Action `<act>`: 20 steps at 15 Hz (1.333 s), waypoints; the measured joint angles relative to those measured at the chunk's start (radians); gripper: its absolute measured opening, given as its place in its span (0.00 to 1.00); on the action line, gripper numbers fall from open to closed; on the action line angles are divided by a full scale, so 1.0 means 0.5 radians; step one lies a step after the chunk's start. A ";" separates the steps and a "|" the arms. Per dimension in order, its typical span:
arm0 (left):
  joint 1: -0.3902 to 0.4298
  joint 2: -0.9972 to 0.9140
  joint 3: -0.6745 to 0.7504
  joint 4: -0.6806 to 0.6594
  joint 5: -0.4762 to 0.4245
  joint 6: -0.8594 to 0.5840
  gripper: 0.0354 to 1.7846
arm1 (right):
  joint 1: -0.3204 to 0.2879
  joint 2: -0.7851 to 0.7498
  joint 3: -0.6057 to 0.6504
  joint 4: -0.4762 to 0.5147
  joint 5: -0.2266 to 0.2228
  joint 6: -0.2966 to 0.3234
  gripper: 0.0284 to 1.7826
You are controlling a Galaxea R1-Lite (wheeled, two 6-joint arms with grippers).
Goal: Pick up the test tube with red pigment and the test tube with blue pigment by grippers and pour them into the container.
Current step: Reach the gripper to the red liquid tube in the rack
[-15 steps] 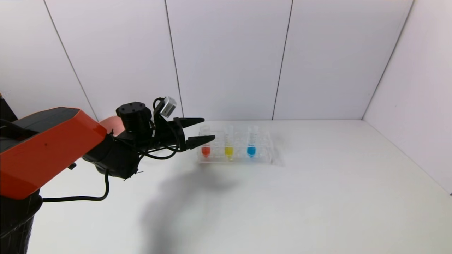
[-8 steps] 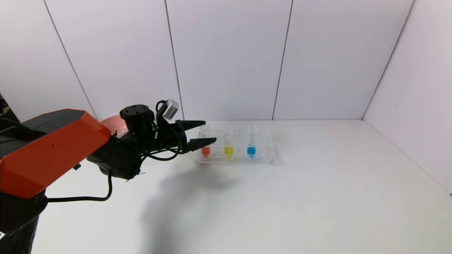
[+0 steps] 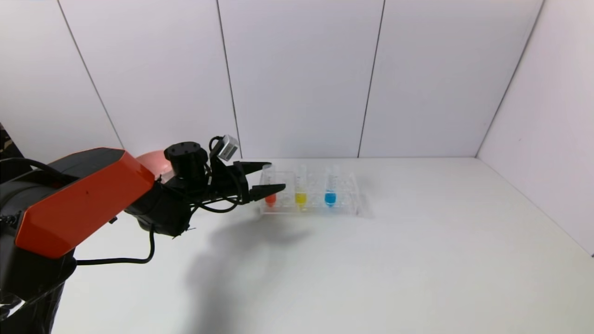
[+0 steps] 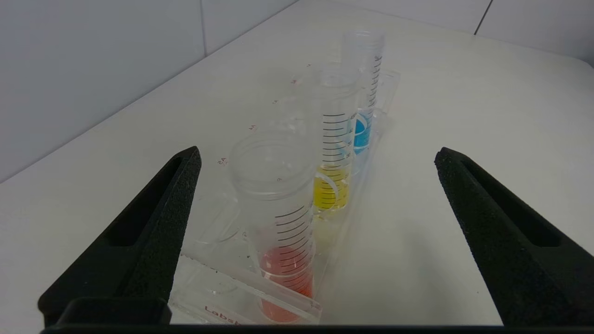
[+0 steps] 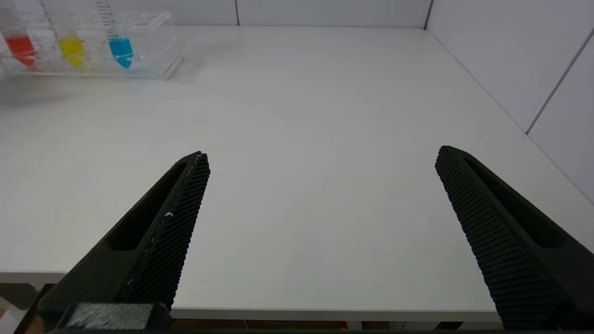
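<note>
The test tube with red pigment stands at the left end of a clear rack, and the test tube with blue pigment stands at the right. My left gripper is open, its fingertips on either side of the red tube's upper part without touching it. In the left wrist view the red tube stands between the open fingers of my left gripper, nearer one finger, with the blue tube farthest off. My right gripper is open and empty over the table's front edge. The container is partly hidden.
A yellow tube stands between the red and blue ones. A pink bowl shows behind my left arm near the back wall. The right wrist view shows the rack far off across the white table.
My left gripper has moved forward toward the rack and a little lower, so its fingertips now reach round the red tube. The tubes have not moved.
</note>
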 joint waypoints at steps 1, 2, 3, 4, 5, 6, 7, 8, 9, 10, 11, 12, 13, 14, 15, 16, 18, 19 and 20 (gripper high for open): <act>0.000 0.009 -0.005 0.000 0.000 0.000 0.99 | 0.000 0.000 0.000 0.001 0.000 0.000 1.00; 0.000 0.018 -0.010 0.000 0.000 0.001 0.99 | -0.001 0.000 0.000 0.000 0.000 0.000 1.00; 0.000 0.026 -0.015 0.000 0.000 0.001 0.99 | -0.001 0.000 0.000 0.000 0.000 0.000 1.00; 0.000 0.031 -0.018 0.000 -0.002 0.001 0.99 | 0.000 0.000 0.000 0.000 0.000 0.000 1.00; 0.000 0.033 -0.020 0.000 -0.003 0.000 0.99 | 0.000 0.000 0.000 0.001 0.000 0.000 1.00; 0.000 0.034 -0.021 0.000 -0.003 0.000 0.99 | 0.000 0.000 0.000 0.001 0.000 0.001 1.00; 0.000 0.037 -0.022 0.000 -0.003 -0.001 0.99 | 0.001 0.000 0.000 0.001 -0.001 0.000 1.00; 0.000 0.037 -0.025 0.000 -0.003 -0.001 0.99 | 0.001 0.000 0.000 0.000 0.000 0.000 1.00; 0.000 0.038 -0.027 0.000 -0.003 -0.001 0.99 | 0.000 0.000 0.000 0.000 0.000 0.000 1.00; 0.000 0.040 -0.027 0.000 -0.003 0.000 0.99 | 0.000 0.000 0.000 0.001 0.000 0.000 1.00; 0.000 0.042 -0.029 0.000 -0.004 0.000 0.99 | -0.001 0.000 0.000 0.000 0.000 0.000 1.00; 0.000 0.046 -0.034 0.001 -0.003 0.001 0.99 | 0.000 0.000 0.000 0.001 0.000 0.000 1.00; 0.000 0.051 -0.041 0.005 -0.003 0.000 0.99 | 0.000 0.000 0.000 0.000 0.000 0.000 1.00; 0.000 0.059 -0.051 0.006 -0.003 0.001 0.99 | 0.001 0.000 0.000 0.000 0.000 0.000 1.00; 0.000 0.068 -0.066 0.018 -0.003 0.000 0.98 | 0.000 0.000 0.000 0.000 0.000 0.000 1.00; 0.000 0.077 -0.077 0.031 -0.003 -0.001 0.95 | 0.000 0.000 0.000 0.000 0.000 0.000 1.00; 0.000 0.086 -0.090 0.033 -0.003 -0.001 0.85 | 0.000 0.000 0.000 0.000 0.000 0.000 1.00; 0.000 0.088 -0.093 0.034 -0.003 -0.001 0.79 | 0.000 0.000 0.000 0.000 0.000 0.000 1.00; 0.000 0.090 -0.094 0.034 -0.004 -0.001 0.70 | -0.001 0.000 0.000 0.001 0.000 0.000 1.00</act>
